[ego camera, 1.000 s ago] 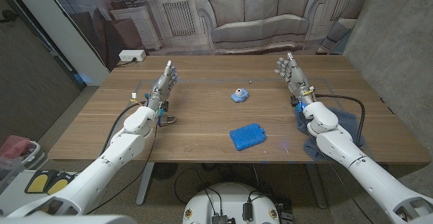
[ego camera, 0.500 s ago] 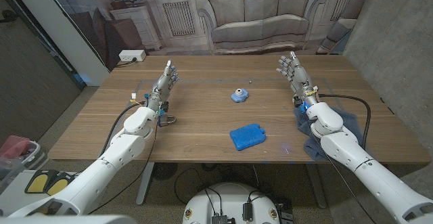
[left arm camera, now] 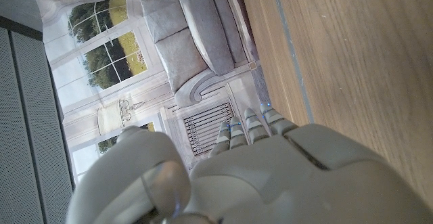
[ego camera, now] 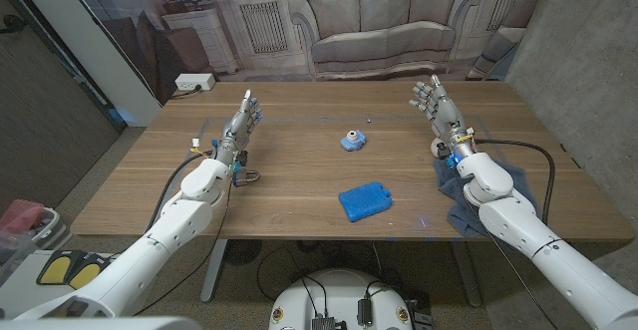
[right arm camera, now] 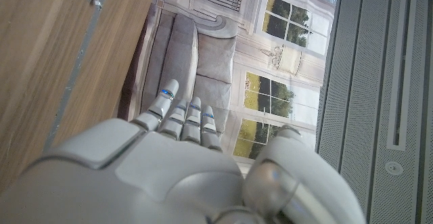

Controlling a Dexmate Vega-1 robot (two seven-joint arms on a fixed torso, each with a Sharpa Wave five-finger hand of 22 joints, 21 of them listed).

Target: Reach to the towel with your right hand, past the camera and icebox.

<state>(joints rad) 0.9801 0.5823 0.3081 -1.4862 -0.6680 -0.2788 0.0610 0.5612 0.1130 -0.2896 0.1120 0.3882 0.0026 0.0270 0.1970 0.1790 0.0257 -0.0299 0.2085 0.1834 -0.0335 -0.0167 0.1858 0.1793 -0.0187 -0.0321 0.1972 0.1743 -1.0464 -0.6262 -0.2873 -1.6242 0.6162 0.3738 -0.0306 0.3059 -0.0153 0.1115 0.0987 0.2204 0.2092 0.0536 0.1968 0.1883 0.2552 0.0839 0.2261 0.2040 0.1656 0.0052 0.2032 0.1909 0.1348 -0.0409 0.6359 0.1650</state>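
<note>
No writing is legible on the blue icebox (ego camera: 365, 201) or small blue camera (ego camera: 351, 141) on the worktop (ego camera: 299, 185). The right hand (ego camera: 437, 108) holds nothing, fingers (right arm camera: 181, 116) extended, beyond the dark towel (ego camera: 518, 185). The left hand (ego camera: 240, 124) is likewise empty and open.

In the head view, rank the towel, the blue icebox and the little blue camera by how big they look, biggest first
1. Towel, though the right arm covers part of it.
2. Icebox.
3. Camera, which also lies farther from the lens, so its true size is less sure.
</note>
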